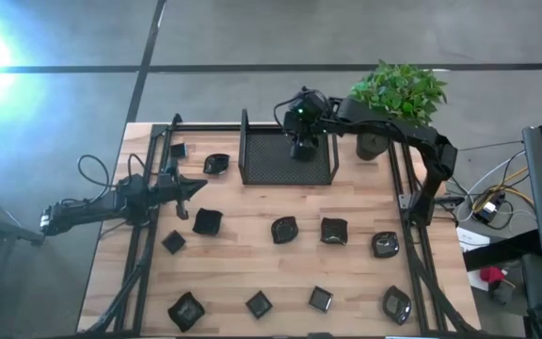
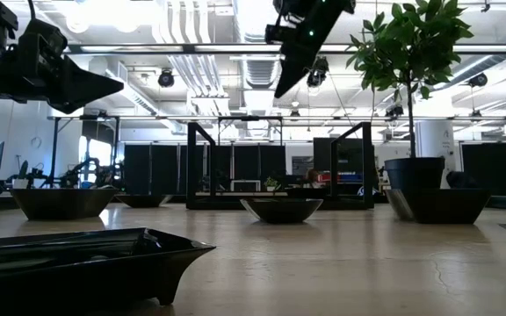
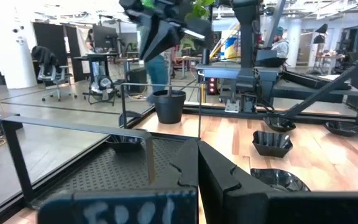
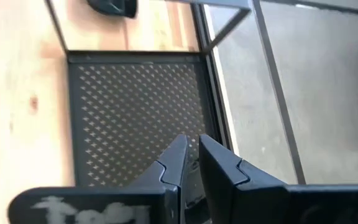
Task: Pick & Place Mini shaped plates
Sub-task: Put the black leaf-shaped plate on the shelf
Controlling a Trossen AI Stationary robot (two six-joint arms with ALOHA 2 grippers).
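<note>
We hold our right claw (image 1: 301, 149), closed and empty, above the mesh tray (image 1: 257, 169) where plates (image 1: 284, 229) belong, while our left claw (image 1: 196, 186), also closed, waits above the table (image 1: 252, 264).

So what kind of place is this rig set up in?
Probably an open lab or industrial workshop: exposed ceiling ducts, office chairs on a concrete floor, and other framed equipment benches behind the wooden table.

Both arms raised, both grippers empty

The right gripper (image 1: 302, 149) hangs at the table's far middle, fingers nearly closed, pointing down. The left gripper (image 1: 199, 186) waits at the left, fingers together, level.
</note>
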